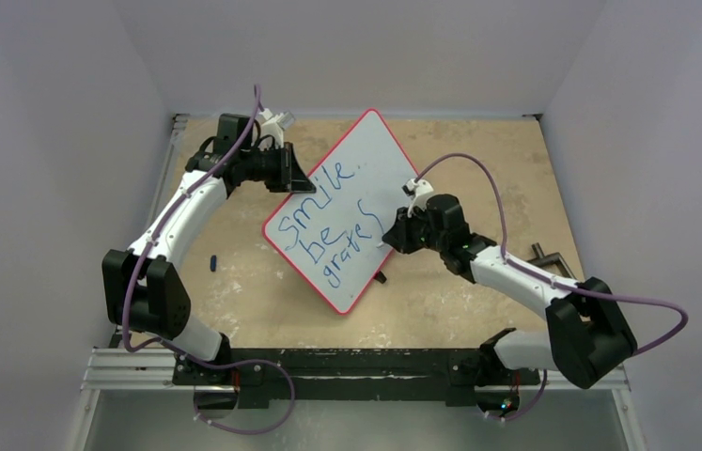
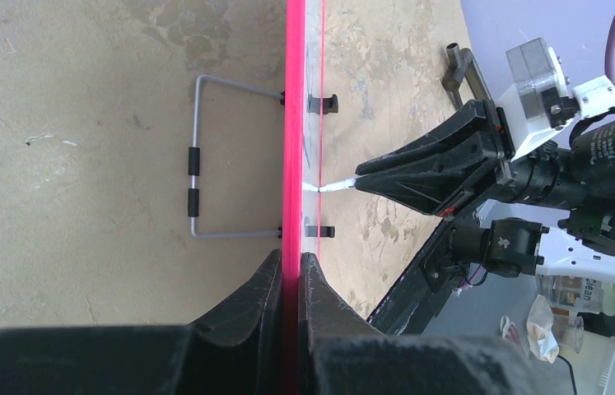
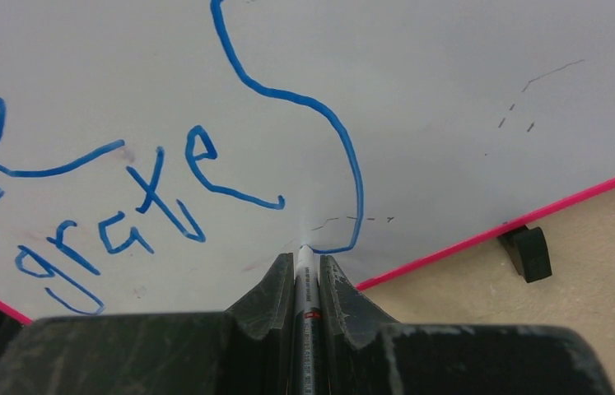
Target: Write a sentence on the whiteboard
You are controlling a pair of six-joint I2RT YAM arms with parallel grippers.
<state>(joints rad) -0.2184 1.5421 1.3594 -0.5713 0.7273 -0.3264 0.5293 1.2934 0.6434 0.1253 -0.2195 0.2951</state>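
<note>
nearest, the two arm bases sit on a black rail (image 1: 347, 362) at the front edge of the counter (image 1: 253, 310), with purple cables (image 1: 262, 413) looping off them. a little way in, on the left of the bare tan counter, lies a small dark blue thing (image 1: 213, 261), too small to name and well apart from everything else. on the right, a black clamp-like fitting (image 1: 546, 256) sits just beside the right forearm.

the whiteboard (image 1: 380, 155) takes up the middle, turned like a diamond with one corner toward the bases. it leans rather than lying flat, though how steeply i cannot tell. the left wrist view looks along its edge and shows a grey wire stand (image 2: 195, 169) on its back side. a small black foot (image 3: 528, 252) sits under the red rim in the right wrist view. the sentence (image 1: 328, 225) runs in blue slanted lines: "smile", "be", then "grate" followed by a long looping stroke.

the right fingers (image 3: 307, 262) are clenched on a white marker (image 3: 306, 300). its tip touches the board at the end of that loop, near the lower right rim. in the top view the right wrist lies over the board's right edge and hides part of it.

farthest back, the left fingers (image 2: 294, 265) are clamped onto the whiteboard's red rim at its upper left edge, one finger on each face.
</note>
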